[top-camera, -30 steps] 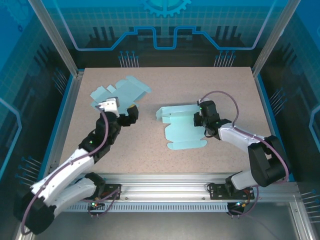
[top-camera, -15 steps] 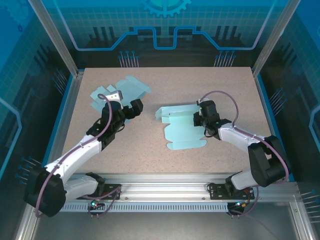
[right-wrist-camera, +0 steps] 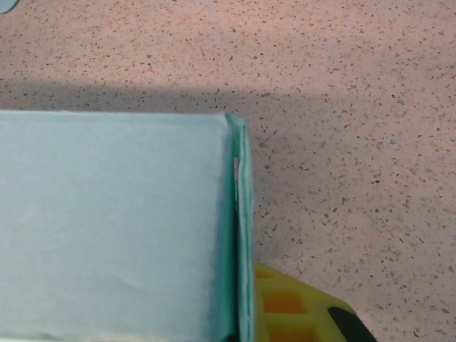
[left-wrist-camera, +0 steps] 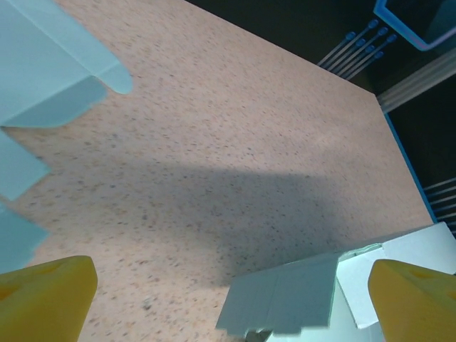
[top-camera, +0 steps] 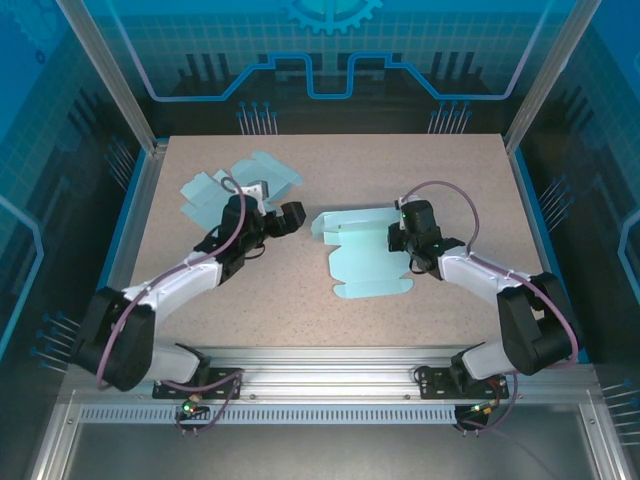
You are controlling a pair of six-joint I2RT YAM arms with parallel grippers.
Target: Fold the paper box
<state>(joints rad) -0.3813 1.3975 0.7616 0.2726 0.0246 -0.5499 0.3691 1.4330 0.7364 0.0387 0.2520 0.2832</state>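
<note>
You have two pale blue paper box blanks to account for: one flat blank [top-camera: 262,175] at the far left and one partly folded blank [top-camera: 365,265] near the centre. You have two arms, the left arm [top-camera: 180,288] and the right arm [top-camera: 478,272], and one speckled table [top-camera: 420,170].

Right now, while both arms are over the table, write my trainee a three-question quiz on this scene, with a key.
1. True or false: the left jaws stand wide open above the table.
2. What are the right jaws shut on? A) the right edge of the centre paper box; B) a cable; C) nothing.
3. How many light blue paper blanks lie on the table?
Key: 1 true; 2 A; 3 two, the centre paper box and the flat blank at the far left.
</note>
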